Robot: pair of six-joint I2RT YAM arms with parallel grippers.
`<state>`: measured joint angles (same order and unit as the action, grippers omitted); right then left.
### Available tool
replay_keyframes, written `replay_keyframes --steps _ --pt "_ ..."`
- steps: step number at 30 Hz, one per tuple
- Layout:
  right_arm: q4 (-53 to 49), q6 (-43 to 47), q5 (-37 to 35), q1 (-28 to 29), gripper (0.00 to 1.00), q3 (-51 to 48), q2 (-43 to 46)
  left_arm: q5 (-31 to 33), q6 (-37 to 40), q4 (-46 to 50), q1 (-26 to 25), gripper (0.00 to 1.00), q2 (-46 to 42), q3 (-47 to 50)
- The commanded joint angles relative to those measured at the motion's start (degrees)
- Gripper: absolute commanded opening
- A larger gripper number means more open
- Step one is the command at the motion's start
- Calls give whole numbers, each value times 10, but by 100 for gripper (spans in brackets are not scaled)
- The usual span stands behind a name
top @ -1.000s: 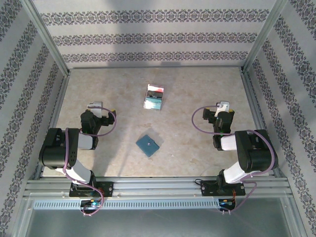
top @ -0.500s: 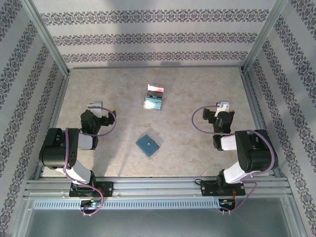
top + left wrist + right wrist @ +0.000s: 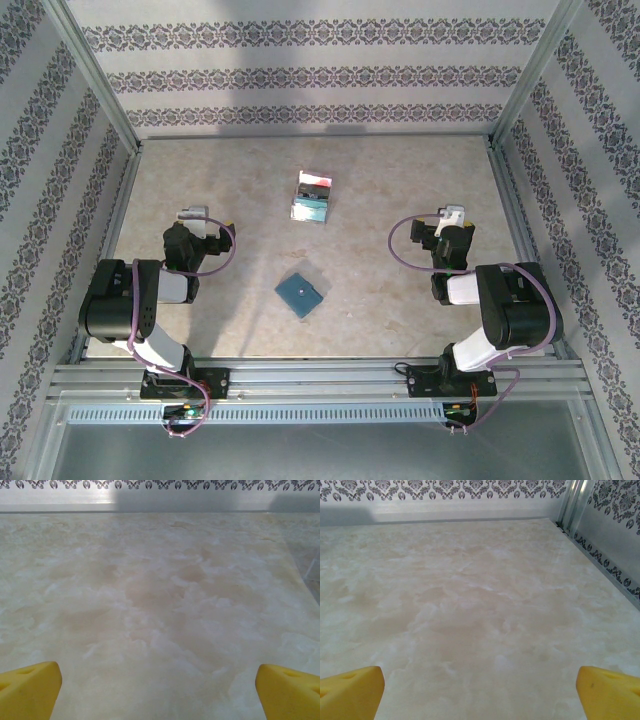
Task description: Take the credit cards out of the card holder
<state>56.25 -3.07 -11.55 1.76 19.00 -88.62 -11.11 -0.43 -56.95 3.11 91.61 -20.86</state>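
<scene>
Nothing has moved since the earlier frames: both arms sit folded back near their bases, and the things on the desk (image 3: 400,180) lie exactly where they were.

We see the left gripper (image 3: 159,692) spread wide, its yellow pads (image 3: 27,687) at the far corners of the left wrist view with only bare desk between them. The right gripper (image 3: 480,692) stands just as wide and also holds nothing.

From above, the card holder (image 3: 302,293) looks like the slate-blue square lying flat near the middle of the desk, between the two arms and touched by neither. Farther back, well apart from it, sits a small cluster with red-and-white and teal faces, which we take to be the credit cards (image 3: 312,198).

We judge this a pause rather than a working step, since no gripper is near either thing. If that cluster really is the cards, the removal may be largely done; we cannot tell at this size whether any card is left in the holder's pockets.
</scene>
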Motion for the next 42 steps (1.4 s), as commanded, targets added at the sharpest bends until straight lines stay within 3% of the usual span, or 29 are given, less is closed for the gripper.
replay_keyframes --steps 1,13,19,24,28,34,42 --pt "-2 -2 0 6 98 4 18 3 -8 -15 5 99 -16 11" --pt "-65 0 -14 10 98 19 79 87 -40 138 5 99 -154 -4" --pt "-152 -22 -59 11 98 18 181 148 -174 309 5 99 -258 -38" --pt "-298 -70 -45 15 98 46 280 132 -304 409 -6 99 -311 -47" --pt "-375 -108 -29 24 98 53 331 146 -338 461 -68 99 -352 -39" --pt "-504 -180 -16 66 98 75 376 207 -377 576 -212 99 -410 -43" --pt "-640 -240 -57 221 98 129 377 194 -472 683 -312 98 -467 -32"
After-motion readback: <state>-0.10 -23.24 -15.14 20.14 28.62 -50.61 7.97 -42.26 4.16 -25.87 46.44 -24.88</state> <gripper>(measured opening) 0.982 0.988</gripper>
